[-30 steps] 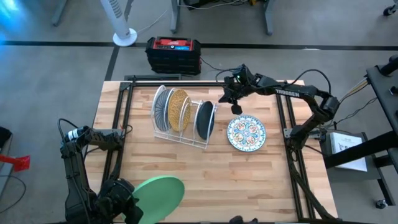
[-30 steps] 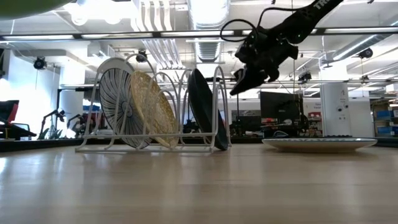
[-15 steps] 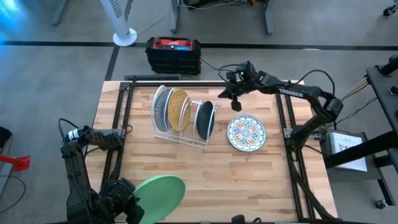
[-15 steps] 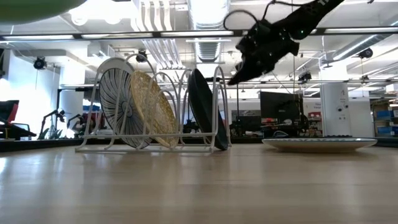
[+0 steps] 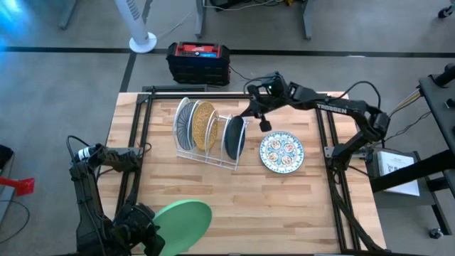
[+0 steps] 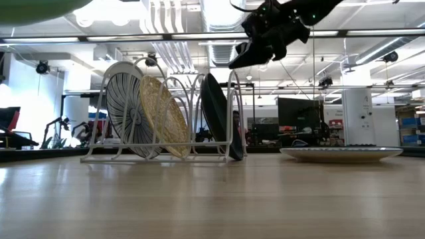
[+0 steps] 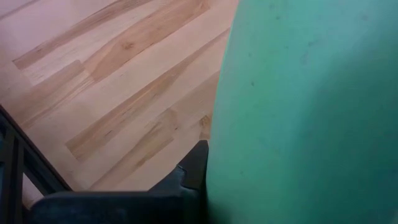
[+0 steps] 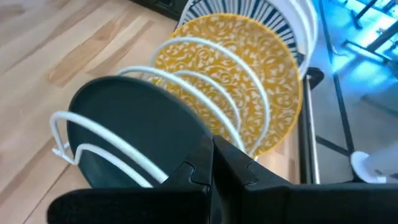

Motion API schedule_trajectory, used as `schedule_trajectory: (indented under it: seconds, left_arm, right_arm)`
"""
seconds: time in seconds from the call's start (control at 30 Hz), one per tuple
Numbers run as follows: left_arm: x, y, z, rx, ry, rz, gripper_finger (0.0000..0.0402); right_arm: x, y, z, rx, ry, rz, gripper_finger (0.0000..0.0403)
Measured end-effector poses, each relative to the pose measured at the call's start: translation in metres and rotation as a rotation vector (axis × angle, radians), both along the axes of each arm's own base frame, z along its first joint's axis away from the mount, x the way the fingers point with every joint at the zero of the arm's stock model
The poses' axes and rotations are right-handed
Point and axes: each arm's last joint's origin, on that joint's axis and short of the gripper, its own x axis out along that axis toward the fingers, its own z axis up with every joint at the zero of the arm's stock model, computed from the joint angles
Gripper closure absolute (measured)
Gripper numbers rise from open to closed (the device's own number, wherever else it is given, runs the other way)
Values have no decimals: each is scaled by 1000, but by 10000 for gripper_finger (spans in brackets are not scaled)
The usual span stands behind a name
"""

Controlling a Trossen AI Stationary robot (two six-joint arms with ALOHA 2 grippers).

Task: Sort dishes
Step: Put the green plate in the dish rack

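Observation:
My left gripper (image 5: 148, 226) is at the table's near left, shut on the plain light green plate (image 5: 183, 224), which also shows in the low view (image 6: 33, 6). A white wire rack (image 5: 211, 158) holds, on edge, a blue-striped white plate (image 5: 184, 122), a mustard-yellow plate (image 5: 204, 125) and a dark teal plate (image 5: 234, 137). A white plate with a blue floral pattern (image 5: 281, 151) lies flat on the table to the rack's right. My right gripper (image 6: 234, 64) is shut and empty, high above the rack's right end, over the teal plate (image 8: 124, 124). My left gripper holds the green plate by its rim (image 7: 217, 155) on the plate's left side; one finger (image 7: 194, 168) shows against the edge and the plate hides the other. The plate is lifted clear of the table, tilted.
A black frame of rails (image 5: 135, 142) runs along the table's left and right sides. A red and black box (image 5: 198, 61) and a white fan base (image 5: 142, 43) stand on the floor beyond the far edge. Bare wood (image 5: 270, 206) lies near the front.
My right gripper has risen and gone toward the table's left, from beside the rack's right end to above it. My left gripper keeps the green plate where it was.

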Motion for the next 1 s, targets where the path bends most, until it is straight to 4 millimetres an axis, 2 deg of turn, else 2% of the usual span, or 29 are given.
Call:
schedule_trajectory:
  seconds: [0.2,0.33,0.43,0.6,1.0]
  left_arm:
    - [0,0,0,6,5,-16,358]
    - [0,0,0,30,15,-69,358]
    - [0,0,0,34,16,-78,358]
    - [0,0,0,37,18,-86,358]
    - [0,0,0,52,23,-118,358]
  right_arm:
    - [2,1,31,151,123,-49,403]
    - [15,4,41,233,169,-85,403]
    - [23,5,39,261,195,-87,403]
    - [32,6,24,304,265,-127,403]
    - [34,13,11,365,397,-327,403]
